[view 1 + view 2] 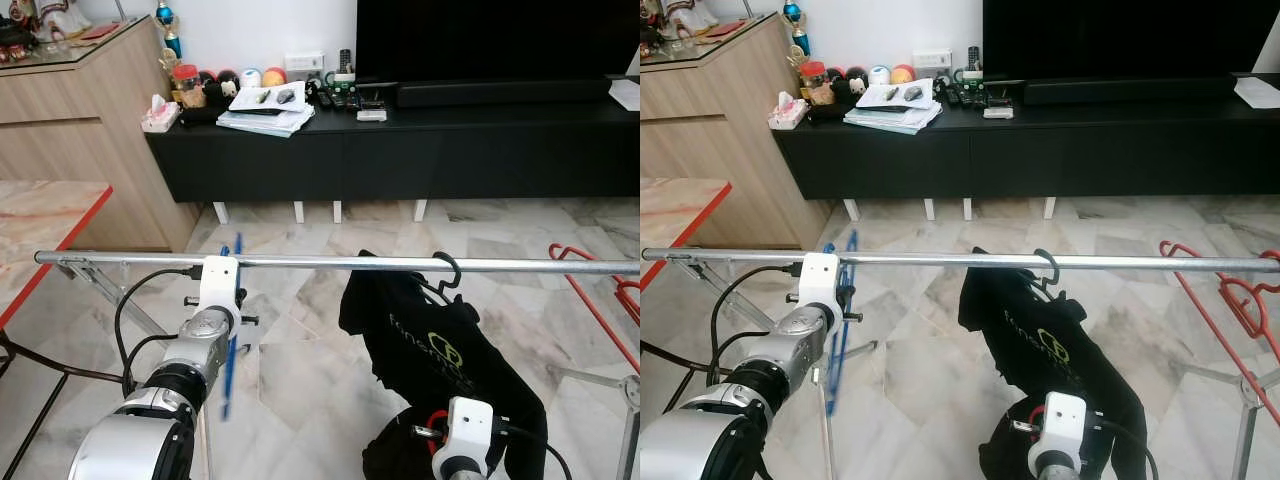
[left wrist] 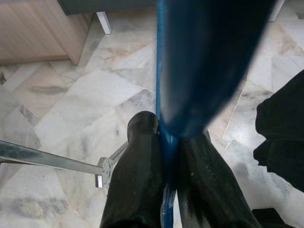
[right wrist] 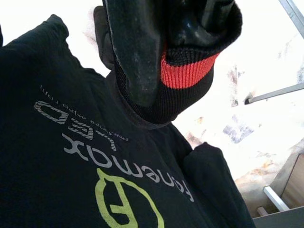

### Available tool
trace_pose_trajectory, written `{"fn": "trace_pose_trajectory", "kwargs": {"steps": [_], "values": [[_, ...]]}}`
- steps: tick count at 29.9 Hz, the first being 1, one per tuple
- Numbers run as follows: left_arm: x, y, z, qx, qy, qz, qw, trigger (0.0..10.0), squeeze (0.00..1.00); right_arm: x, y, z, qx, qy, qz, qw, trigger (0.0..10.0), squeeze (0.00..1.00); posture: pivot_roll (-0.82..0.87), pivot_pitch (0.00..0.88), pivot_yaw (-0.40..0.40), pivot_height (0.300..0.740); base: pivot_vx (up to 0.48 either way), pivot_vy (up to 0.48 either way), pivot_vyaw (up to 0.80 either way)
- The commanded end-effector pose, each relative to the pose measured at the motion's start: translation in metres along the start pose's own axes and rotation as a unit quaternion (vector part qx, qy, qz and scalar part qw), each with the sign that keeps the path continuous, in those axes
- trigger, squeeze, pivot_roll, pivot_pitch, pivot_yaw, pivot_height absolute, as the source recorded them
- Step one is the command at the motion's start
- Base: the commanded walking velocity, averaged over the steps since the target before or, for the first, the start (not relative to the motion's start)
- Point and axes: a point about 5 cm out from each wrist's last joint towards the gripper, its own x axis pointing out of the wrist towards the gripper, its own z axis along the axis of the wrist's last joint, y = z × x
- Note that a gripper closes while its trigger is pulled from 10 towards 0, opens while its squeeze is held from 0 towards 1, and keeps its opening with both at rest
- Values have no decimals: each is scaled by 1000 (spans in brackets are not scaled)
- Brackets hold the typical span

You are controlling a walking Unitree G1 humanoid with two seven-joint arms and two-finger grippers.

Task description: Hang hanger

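The left claw [image 2: 164, 185] is clamped on a blue hanger [image 1: 229, 345] just below the rail [image 1: 330, 262], beside the hung black T-shirt [image 1: 440, 350], while the right claw [image 3: 166, 61] grips that shirt's red-banded cuff [image 3: 187, 73]; next, seemingly, the blue hook must be raised over the rail.

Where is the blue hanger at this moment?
In the left eye view the blue hanger is on the robot's left, held in the left gripper just under the rail, left of the black shirt.

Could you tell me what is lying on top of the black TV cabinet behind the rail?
On the black TV cabinet lie a stack of papers, remote controls, coloured balls, a tissue box and a soundbar. The TV's foot is hidden behind the soundbar.
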Motion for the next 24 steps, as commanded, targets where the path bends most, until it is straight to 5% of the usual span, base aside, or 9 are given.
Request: {"fn": "trace_pose_trajectory", "kwargs": {"steps": [1, 10, 24], "values": [[-1, 9, -2, 13, -2, 12, 1000, 0, 0, 2, 5, 6, 1, -9, 9, 1000, 10000, 0, -23, 75, 93, 740, 0, 0, 0], [-4, 13, -9, 17, -2, 6, 1000, 0, 0, 2, 5, 5, 0, -8, 8, 1000, 10000, 0, -27, 68, 91, 740, 0, 0, 0], [-17, 24, -14, 4, -68, -12, 998, 0, 0, 2, 6, 5, -2, -8, 11, 1000, 10000, 0, -26, 49, 84, 740, 0, 0, 0]]}}
